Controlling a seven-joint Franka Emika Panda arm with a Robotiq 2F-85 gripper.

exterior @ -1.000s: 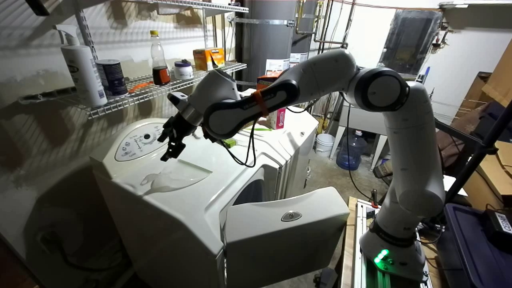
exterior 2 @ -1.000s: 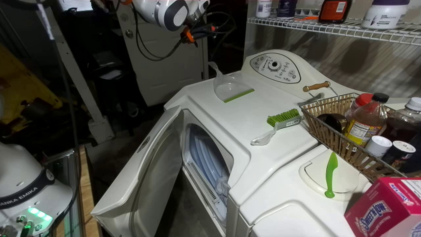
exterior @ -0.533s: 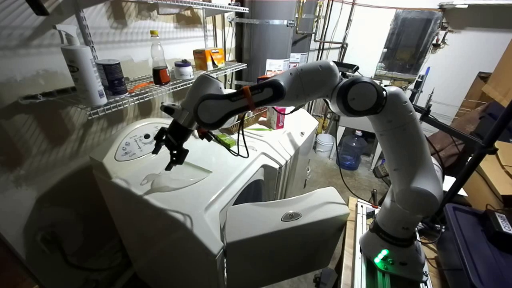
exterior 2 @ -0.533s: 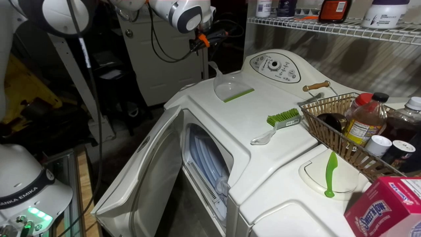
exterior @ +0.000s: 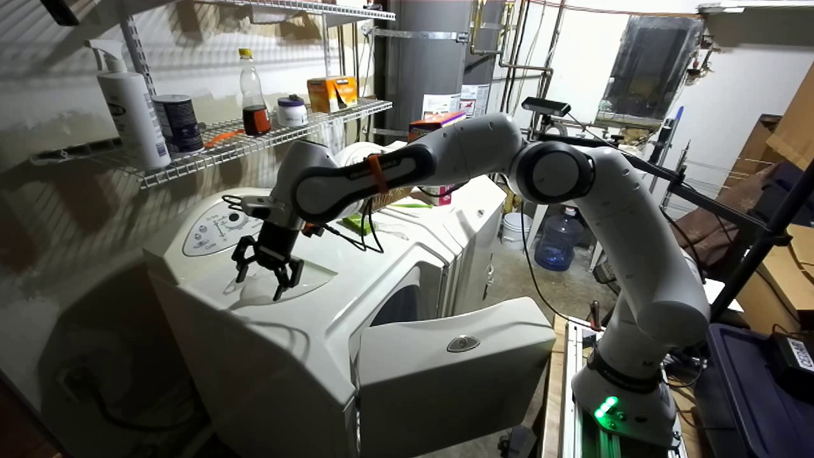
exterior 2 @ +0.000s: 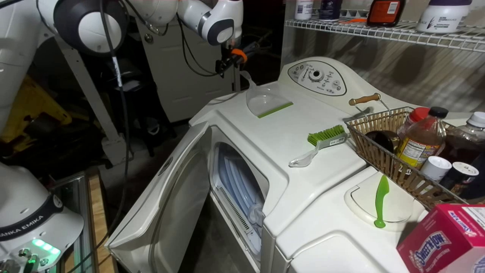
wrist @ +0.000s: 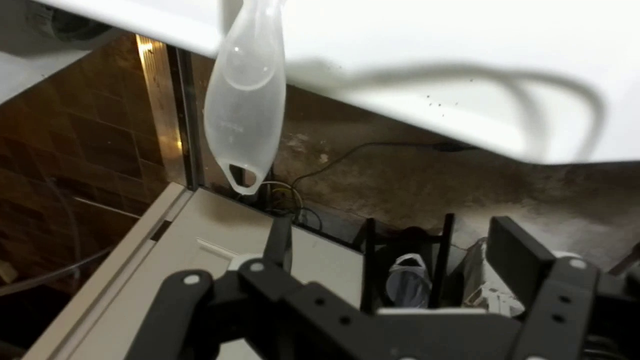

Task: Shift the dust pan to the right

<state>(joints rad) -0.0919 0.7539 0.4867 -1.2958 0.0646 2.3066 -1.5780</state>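
The dust pan is clear plastic with a green lip and lies on the white dryer top. It shows in both exterior views (exterior: 316,278) (exterior 2: 267,99). Its handle sticks up and out past the dryer's edge; the handle tip hangs large at the upper left of the wrist view (wrist: 245,107). My gripper (exterior: 259,288) is open and empty, pointing down near the handle end of the pan. In the wrist view the gripper (wrist: 390,240) has its fingers wide apart, with the handle outside them, above the left finger. I see no contact.
A green-bristled brush (exterior 2: 327,136) lies on the dryer beside a wicker basket (exterior 2: 401,167) of bottles. A green spoon (exterior 2: 382,201) and a pink box (exterior 2: 439,239) are on the adjoining machine. The dryer door (exterior: 455,369) hangs open. A wire shelf (exterior: 267,137) holds bottles above.
My gripper has lowered toward the handle end of the dust pan and turned to point more steeply down. The arm has followed. The dust pan and brush have not moved.
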